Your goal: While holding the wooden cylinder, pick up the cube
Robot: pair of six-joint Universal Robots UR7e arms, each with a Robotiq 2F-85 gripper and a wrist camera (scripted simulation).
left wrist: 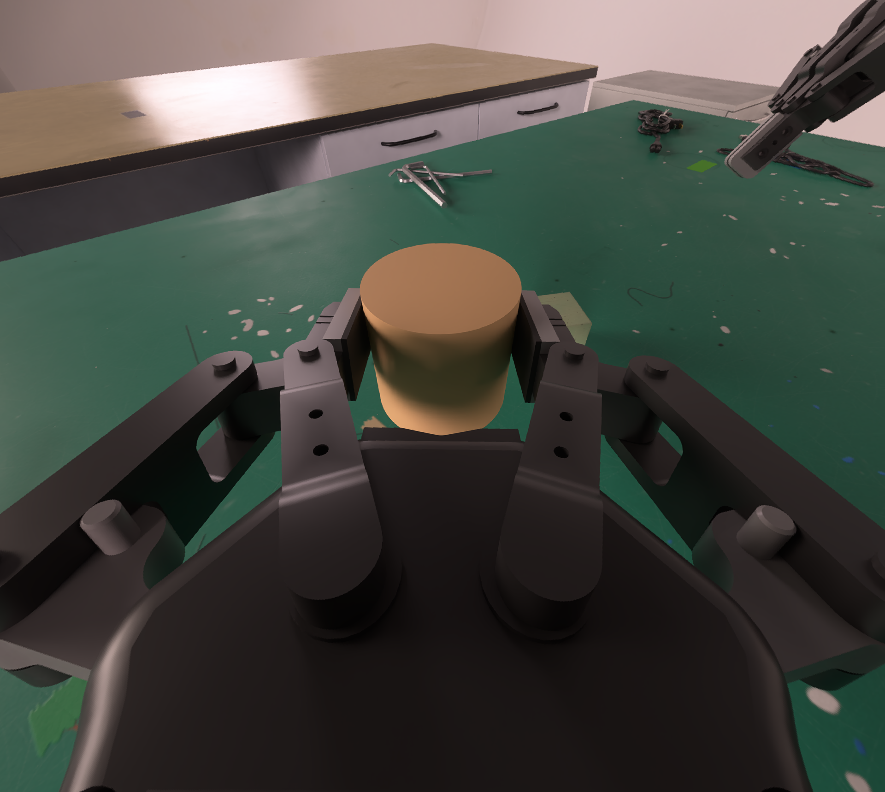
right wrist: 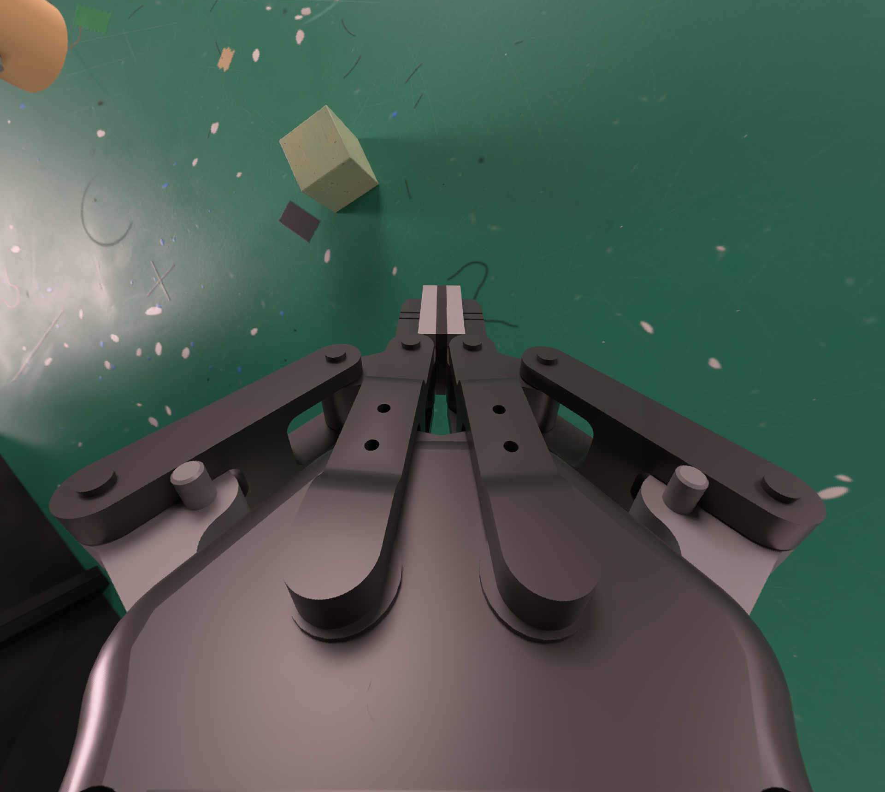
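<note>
Cube [right wrist: 328, 158]: pale olive-beige block, matte, faintly speckled, sharp edges. Lies flat on green table [right wrist: 670, 98], turned corner-on to right gripper [right wrist: 441, 309]. Sits ahead of and left of that gripper's tips, apart from them, no contact. Small dark square patch [right wrist: 299, 220] on mat just beside cube, on gripper's side. In left wrist view only a sliver of cube [left wrist: 572, 314] shows, behind left gripper's finger.

Right gripper: dark grey metal linkage, light grey pads pressed together, nothing between them. Hangs above table, pointing down.

Wooden cylinder [left wrist: 440, 338]: smooth tan, flat round end face, no visible grain. Clamped between pads of left gripper [left wrist: 440, 340], one pad on each side of curved wall, held clear of table. In right wrist view cylinder [right wrist: 28, 31] shows at frame edge, far left of cube.

Table: green mat, scuffed, w/ white paint flecks, thin dark scratches, glare patch left of cube.

Beyond cube, towards far table edge: bundle of metal hex keys [left wrist: 426, 177]; coiled black cable [left wrist: 656, 122]. Off table: long counter [left wrist: 287, 89], tan top, white drawers w/ black handles.
</note>
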